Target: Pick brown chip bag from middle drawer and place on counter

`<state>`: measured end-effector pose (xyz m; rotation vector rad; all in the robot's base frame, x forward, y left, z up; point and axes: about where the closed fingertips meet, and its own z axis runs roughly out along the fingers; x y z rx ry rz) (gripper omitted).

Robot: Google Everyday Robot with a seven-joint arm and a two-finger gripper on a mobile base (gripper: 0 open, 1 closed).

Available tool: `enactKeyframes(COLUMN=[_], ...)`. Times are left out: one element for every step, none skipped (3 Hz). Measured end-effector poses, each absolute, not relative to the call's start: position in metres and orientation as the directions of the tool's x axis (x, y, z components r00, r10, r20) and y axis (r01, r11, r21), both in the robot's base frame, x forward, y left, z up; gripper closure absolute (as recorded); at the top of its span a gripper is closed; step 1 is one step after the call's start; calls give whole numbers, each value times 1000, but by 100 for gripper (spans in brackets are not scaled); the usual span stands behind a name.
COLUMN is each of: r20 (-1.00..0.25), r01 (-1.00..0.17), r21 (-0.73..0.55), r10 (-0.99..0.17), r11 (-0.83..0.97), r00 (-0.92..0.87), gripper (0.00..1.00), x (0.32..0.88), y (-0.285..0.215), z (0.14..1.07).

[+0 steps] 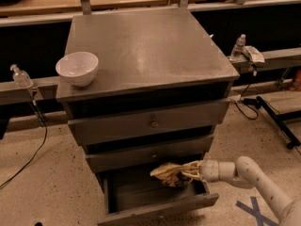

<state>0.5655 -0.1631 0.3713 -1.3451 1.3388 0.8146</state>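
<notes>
The brown chip bag [168, 172], crinkly yellow-tan with a dark panel, hangs over the pulled-out lowest drawer [160, 210] of the grey cabinet. My gripper [189, 170] reaches in from the right on its white arm [251, 178] and is shut on the bag's right end. The bag is held clear of the drawer floor, just below the front of the closed drawer above [150, 154]. The counter [146, 51], a flat dull-grey metal cabinet top, is well above the gripper.
A white bowl [77, 68] stands on the counter's front left corner. The top drawer [150, 124] is shut. Plastic bottles stand on side ledges at left [21, 76] and right [238, 46]. Cables run over the floor at left and right. Blue tape [254, 208] marks the floor.
</notes>
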Motion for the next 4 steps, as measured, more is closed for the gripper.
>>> enactKeyframes(r20=[-976,-970,-928,-869], r01=[-971,-967,-932,-894], r21=[-196,-242,-361,-447], r10=[-120,-51,-104,-219], r11=[138,85,5,-39], r00=[180,238,359,444], gripper=[100,100,100,100], x=[545,512,472,468], y=[-186,-208,-211,-204], z=[427,497,589,656])
